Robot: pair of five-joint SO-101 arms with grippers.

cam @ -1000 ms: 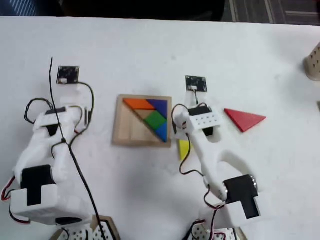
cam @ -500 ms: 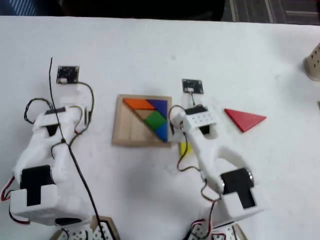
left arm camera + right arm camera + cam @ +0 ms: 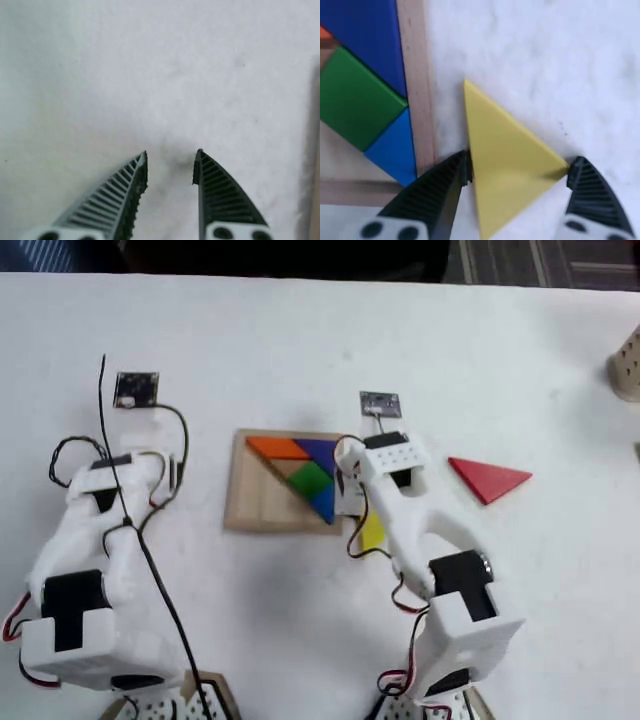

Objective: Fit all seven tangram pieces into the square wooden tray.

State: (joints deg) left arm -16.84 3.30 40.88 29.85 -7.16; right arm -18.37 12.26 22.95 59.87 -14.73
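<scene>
Tangram pieces are partly in place. The square wooden tray (image 3: 250,510) holds an orange parallelogram (image 3: 278,448), a large blue-violet triangle (image 3: 365,35), a green square (image 3: 355,95) and a small blue triangle (image 3: 390,150), all packed toward the side facing the right arm. A small brown triangle lies between the orange and green pieces, and the rest of the tray floor shows bare wood. A yellow triangle (image 3: 505,170) lies flat on the table (image 3: 200,360) just beside the tray's outer rim. A red triangle (image 3: 488,480) sits well apart on the far side of the right arm.

The step in hand looks like picking up the yellow triangle. The right claw (image 3: 517,170) is spread open and straddles it — one tip at the long edge nearest the tray, the other at the opposite corner. Whether the tips already press on the piece is hard to tell from the wrist view, and it seems to lie flat on the table.

A corner is a poor hold, so the piece may pivot as the jaws close. Shifting the claw slightly so both tips meet flatter edges would likely be steadier. It should then close gently and lift straight up, clear of the rim, before turning the piece to match the open gap.

The left claw (image 3: 170,162) hangs open over bare table, holding nothing.
</scene>
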